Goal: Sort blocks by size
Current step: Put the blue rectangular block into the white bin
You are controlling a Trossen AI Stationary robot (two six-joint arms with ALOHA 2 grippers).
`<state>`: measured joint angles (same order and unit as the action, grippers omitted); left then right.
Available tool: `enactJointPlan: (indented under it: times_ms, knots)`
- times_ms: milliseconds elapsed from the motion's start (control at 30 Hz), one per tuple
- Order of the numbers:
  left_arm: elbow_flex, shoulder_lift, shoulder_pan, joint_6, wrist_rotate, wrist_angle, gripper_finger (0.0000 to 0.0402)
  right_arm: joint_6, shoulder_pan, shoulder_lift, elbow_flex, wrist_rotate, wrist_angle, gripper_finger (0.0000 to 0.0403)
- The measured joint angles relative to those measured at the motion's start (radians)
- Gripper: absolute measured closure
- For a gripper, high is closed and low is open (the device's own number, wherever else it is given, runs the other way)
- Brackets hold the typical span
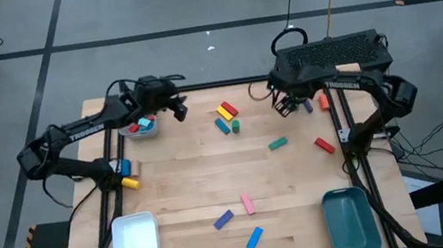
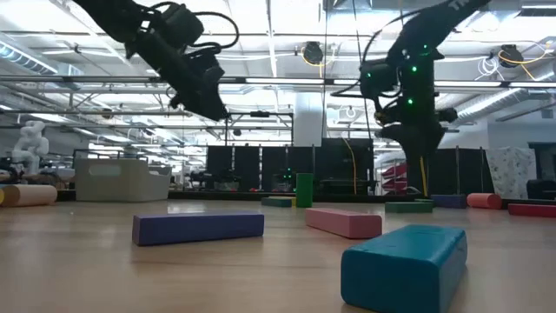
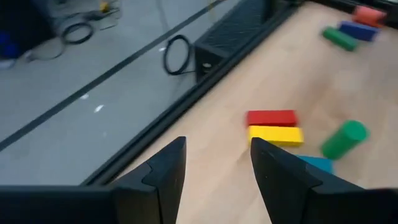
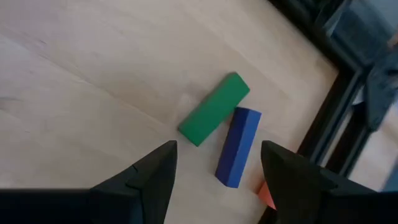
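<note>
Wooden counter (image 1: 187,190) carries the blocks scattered: a red block (image 1: 227,109), a yellow block (image 1: 224,114) and a green cylinder (image 1: 236,126) sit near twelve o'clock. Left hand (image 1: 180,105) hovers at eleven o'clock beside a small tray (image 1: 140,128) of blocks, fingers (image 3: 168,171) parted, empty. Right hand (image 1: 286,104) hangs at one o'clock, parted and empty, above a green bar (image 4: 214,109) and blue bar (image 4: 238,147).
</note>
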<state>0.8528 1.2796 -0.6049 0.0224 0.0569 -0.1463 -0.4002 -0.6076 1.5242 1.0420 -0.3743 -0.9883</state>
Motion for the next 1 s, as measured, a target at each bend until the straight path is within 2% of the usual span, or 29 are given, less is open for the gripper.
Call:
enactJointPlan:
  times_ms: [200, 467, 700, 1000]
  knots:
    - [0.000, 0.053, 0.065, -0.011, -0.084, 0.090, 0.0219, 0.043, -0.118, 0.000, 0.000, 0.095, -0.043, 0.0186]
    - [0.000, 0.103, 0.151, -0.010, -0.094, 0.136, 0.0219, 0.112, -0.210, 0.008, -0.037, 0.214, -0.063, 0.0194]
    - [0.000, 0.105, 0.188, -0.003, -0.093, 0.139, 0.0219, 0.140, -0.271, 0.015, -0.117, 0.247, -0.010, 0.0221]
    - [0.000, 0.105, 0.208, -0.002, -0.093, 0.138, 0.0219, 0.159, -0.309, 0.026, -0.135, 0.287, 0.059, 0.0270]
